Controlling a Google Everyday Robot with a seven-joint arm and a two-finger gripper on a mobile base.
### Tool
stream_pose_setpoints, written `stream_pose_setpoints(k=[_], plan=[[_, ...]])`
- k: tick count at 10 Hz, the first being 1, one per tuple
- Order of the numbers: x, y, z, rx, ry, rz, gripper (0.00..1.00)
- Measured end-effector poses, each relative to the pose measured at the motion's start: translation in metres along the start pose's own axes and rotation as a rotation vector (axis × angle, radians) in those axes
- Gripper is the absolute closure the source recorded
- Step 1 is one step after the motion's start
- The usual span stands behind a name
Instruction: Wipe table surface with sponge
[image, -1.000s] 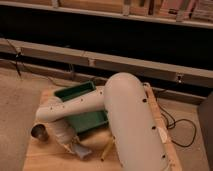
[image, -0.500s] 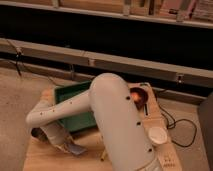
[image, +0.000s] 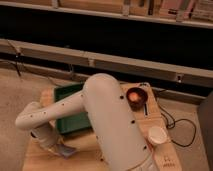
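Camera view: gripper (image: 56, 147) presses sponge (image: 67, 150) onto table surface (image: 82, 150).

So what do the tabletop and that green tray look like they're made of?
Table surface: light-brown wood with a matte finish and faint plank grain. Green tray: probably plastic, going by its uniform colour and smooth raised rim. The hand sits low over the front left of the table, by the sponge.

End effector (image: 59, 146) and sponge (image: 66, 149) on table surface (image: 45, 160), before tray (image: 62, 93).
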Motion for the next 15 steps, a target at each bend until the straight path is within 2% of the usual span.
stream_pose_setpoints(k=[2, 4, 6, 8, 11, 13, 15], plan=[[0.003, -0.028, -0.008, 0.016, 0.028, -0.075, 0.98], [-0.005, -0.060, -0.008, 0.055, 0.035, -0.155, 0.98], [-0.015, -0.062, -0.004, 0.079, 0.024, -0.164, 0.98], [-0.038, -0.055, 0.003, 0.113, 0.001, -0.146, 0.98], [-0.054, -0.051, 0.008, 0.141, -0.027, -0.103, 0.98], [-0.066, -0.043, 0.010, 0.180, -0.023, -0.062, 0.98], [-0.077, -0.034, 0.013, 0.192, -0.020, -0.008, 0.98]])
